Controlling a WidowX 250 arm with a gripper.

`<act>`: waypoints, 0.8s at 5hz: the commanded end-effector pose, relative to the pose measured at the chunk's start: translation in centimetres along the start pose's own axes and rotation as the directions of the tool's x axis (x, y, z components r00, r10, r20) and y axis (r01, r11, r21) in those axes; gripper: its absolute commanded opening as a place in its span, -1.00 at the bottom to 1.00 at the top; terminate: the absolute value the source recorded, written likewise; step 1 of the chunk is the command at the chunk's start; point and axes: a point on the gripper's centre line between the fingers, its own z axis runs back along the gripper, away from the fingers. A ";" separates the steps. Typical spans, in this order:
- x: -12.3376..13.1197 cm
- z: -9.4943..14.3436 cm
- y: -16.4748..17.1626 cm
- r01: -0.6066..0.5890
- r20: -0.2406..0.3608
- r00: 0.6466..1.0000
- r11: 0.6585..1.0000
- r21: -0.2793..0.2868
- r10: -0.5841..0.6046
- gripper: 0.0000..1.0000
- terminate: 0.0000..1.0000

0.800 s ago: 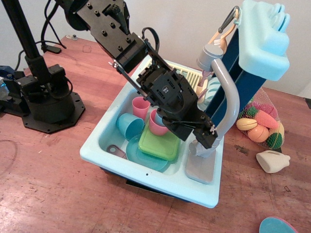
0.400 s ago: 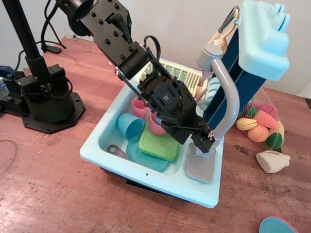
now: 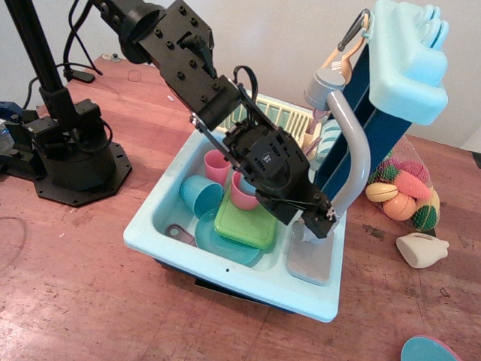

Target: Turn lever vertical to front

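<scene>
At the faucet base (image 3: 312,235) on the toy sink's (image 3: 225,272) right rim, the black gripper (image 3: 322,219) covers the lever (hidden, so jaw opening and grasp can't be told), and fingertips could slip off the thin stick or snag the spout (image 3: 353,150).

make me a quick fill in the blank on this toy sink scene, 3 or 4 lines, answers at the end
1. The square plate lying in the sink basin is ____ in colour.
2. The gripper is at the base of the arched grey ____.
3. The net bag of toy food lies on the table to the ____ of the sink in the picture.
4. The two cups standing behind the green plate are ____.

Missing words: green; faucet; right; pink
</scene>
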 end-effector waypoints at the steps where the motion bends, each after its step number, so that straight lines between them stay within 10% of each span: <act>1: 1.6 0.4 -1.1 -0.021 0.036 0.999 0.998 -0.056 0.023 1.00 -1.00; 4: 2.0 4.0 3.4 -0.045 0.067 0.997 0.999 -0.004 0.045 1.00 -1.00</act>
